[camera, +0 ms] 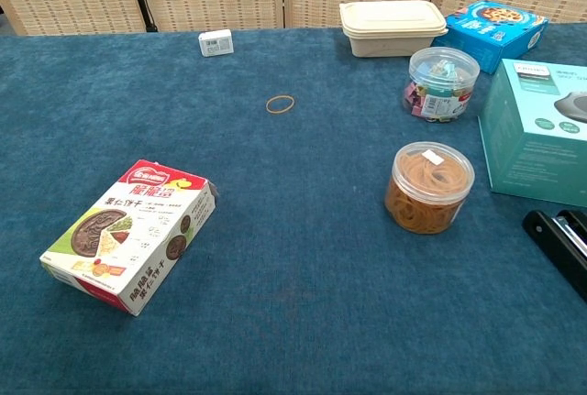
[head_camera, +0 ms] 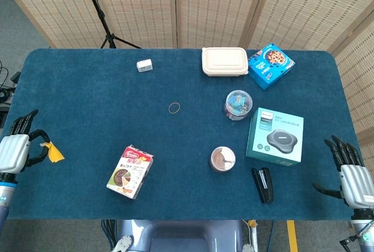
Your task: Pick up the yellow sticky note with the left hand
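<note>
In the head view my left hand (head_camera: 16, 149) is at the far left edge of the table, pinching the yellow sticky note (head_camera: 54, 152), which sticks out to the right of its fingers. My right hand (head_camera: 352, 177) hangs at the lower right corner, fingers spread and holding nothing. The chest view shows neither hand nor the note.
A snack box (head_camera: 130, 171) lies front left. A rubber band (head_camera: 175, 108) and a small white box (head_camera: 144, 65) lie further back. To the right are a beige lunchbox (head_camera: 224, 61), a blue box (head_camera: 270, 65), two round jars (head_camera: 238, 104) (head_camera: 222, 158), a teal box (head_camera: 276, 136) and a black stapler (head_camera: 263, 185).
</note>
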Motion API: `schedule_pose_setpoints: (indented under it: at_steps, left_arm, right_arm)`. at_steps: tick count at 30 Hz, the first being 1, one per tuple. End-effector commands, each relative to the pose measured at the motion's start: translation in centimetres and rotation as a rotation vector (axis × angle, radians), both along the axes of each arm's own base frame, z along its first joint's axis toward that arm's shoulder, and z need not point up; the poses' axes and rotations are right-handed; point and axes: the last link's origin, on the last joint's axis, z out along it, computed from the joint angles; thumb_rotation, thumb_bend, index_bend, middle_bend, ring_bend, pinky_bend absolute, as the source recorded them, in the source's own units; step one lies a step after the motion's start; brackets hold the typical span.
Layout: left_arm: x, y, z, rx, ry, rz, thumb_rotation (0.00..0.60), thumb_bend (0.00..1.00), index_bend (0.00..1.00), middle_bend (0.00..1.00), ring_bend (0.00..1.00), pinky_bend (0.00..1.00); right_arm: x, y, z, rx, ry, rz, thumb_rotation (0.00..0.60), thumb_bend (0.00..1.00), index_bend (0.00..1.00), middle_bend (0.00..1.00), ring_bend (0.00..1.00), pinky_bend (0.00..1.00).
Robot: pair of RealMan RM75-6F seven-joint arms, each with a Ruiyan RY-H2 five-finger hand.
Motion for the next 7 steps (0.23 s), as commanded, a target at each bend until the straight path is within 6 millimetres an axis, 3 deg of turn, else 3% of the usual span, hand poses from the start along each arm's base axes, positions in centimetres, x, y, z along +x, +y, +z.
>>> schedule_pose_setpoints:
  at_steps: [1, 7]
  left_arm:
    - [-0.06, -0.24, 0.09, -0.013, 0.026, 0.01, 0.6, 0.0, 0.0, 0.0, 0.0, 0.0]
    - [0.03, -0.1, -0.29, -0.018, 0.052, 0.015, 0.6, 0.0, 0.0, 0.0, 0.0, 0.0]
  right_arm:
    - [0.0, 0.03, -0.07, 0.003, 0.002, -0.001, 0.6, 0.0, 0.0, 0.0, 0.0, 0.0]
    - [0.03, -0.02, -0.41, 0.015, 0.009, -0.001, 0.6, 0.0, 0.0, 0.0, 0.0, 0.0]
